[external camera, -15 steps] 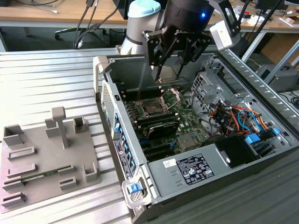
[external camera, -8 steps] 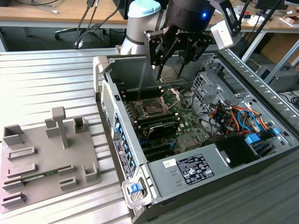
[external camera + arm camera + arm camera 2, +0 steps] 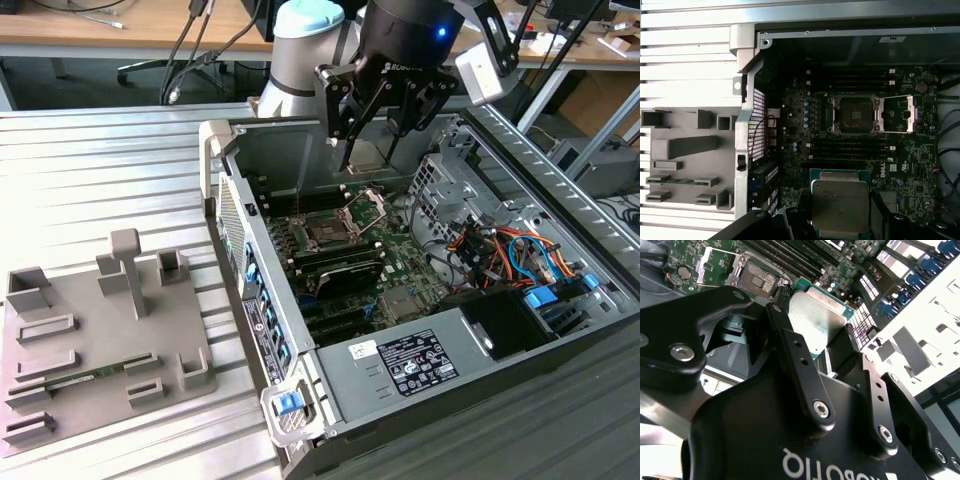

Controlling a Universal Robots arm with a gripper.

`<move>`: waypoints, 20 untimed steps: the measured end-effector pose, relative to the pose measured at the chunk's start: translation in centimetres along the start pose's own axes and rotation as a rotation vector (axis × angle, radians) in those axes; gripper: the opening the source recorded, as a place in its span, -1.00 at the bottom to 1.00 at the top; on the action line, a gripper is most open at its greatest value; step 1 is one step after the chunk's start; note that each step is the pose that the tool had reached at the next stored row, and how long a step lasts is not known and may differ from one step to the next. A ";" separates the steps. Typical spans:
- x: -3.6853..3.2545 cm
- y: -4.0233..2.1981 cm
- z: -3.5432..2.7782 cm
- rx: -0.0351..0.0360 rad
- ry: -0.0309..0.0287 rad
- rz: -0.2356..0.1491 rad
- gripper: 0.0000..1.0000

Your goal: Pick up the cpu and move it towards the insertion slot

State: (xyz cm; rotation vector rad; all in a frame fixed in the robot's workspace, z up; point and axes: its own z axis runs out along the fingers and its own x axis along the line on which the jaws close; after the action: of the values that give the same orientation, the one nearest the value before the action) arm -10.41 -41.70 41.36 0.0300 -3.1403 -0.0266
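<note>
So the pick-up part looks done. The cpu (image 3: 816, 320) is pinched between the two fingers (image 3: 790, 347) of the claw (image 3: 368, 158), which is closed down onto the chip's edges, silvery lid and green rim clearly seen in both wrist views. It's held up in the air, not touching anything below.

Right under the claw, the open computer case (image 3: 232, 215) is laid out, with the green motherboard (image 3: 400, 260) inside it. A bit beyond the held chip, the insertion slot (image 3: 854, 115) can be made out on the board, its metal retention bracket (image 3: 899, 114) flipped open to one side, so the dark socket looks exposed and empty. The long black memory slots (image 3: 850, 147) lie between the chip and the socket.

So it's the carry step that's in hand, judged roughly halfway. What's called for is the chip being brought square over the socket frame, kept level, without the bracket being clipped.

Farthest off from the claw, outside the case wall, the grey tray (image 3: 100, 350) is sat on the ribbed desk (image 3: 100, 170).
</note>
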 end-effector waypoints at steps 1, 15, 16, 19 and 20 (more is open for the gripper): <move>-0.06 0.03 0.02 0.0003 0.0000 0.000 0.09; -1.15 0.56 0.32 0.0056 0.0001 0.000 0.09; -1.22 0.59 0.34 0.0059 0.0001 0.000 0.09; -1.46 0.70 0.40 0.0071 0.0001 0.000 0.09; -1.51 0.73 0.41 0.0073 0.0002 0.000 0.09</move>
State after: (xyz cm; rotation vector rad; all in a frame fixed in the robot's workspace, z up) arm -8.91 -40.93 40.97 0.0300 -3.1403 -0.0150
